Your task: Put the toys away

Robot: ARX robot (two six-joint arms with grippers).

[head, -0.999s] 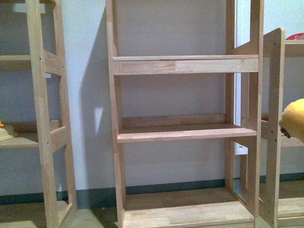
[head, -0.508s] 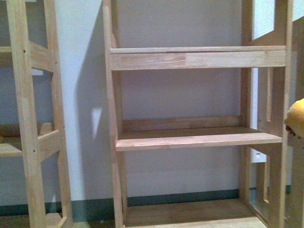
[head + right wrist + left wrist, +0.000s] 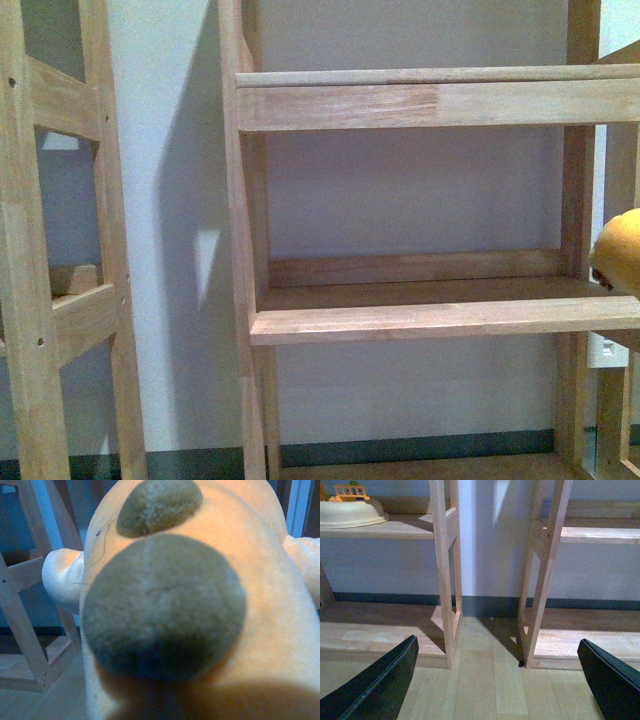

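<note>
The orange-yellow plush toy (image 3: 260, 605) fills the right wrist view, with large grey-brown round patches and a pale stubby limb at one side. My right gripper is shut on it; its fingers are hidden behind the plush. In the front view a rounded edge of the plush toy (image 3: 620, 250) shows at the far right, level with the middle shelf (image 3: 420, 318) of the wooden rack. My left gripper (image 3: 497, 680) is open and empty, its dark fingers (image 3: 375, 685) spread wide above the wooden floor in front of two racks.
A wooden rack (image 3: 245, 250) with an upper shelf (image 3: 420, 100) stands straight ahead against a pale wall. Another rack (image 3: 60, 300) stands at the left. In the left wrist view a cream bowl-shaped toy (image 3: 350, 512) sits on a shelf; rack posts (image 3: 445, 570) flank a floor gap.
The front view has closed in on the middle rack, which looks larger its upper shelf now higher in view and its lower shelves lower. The plush edge stays at the far right.
</note>
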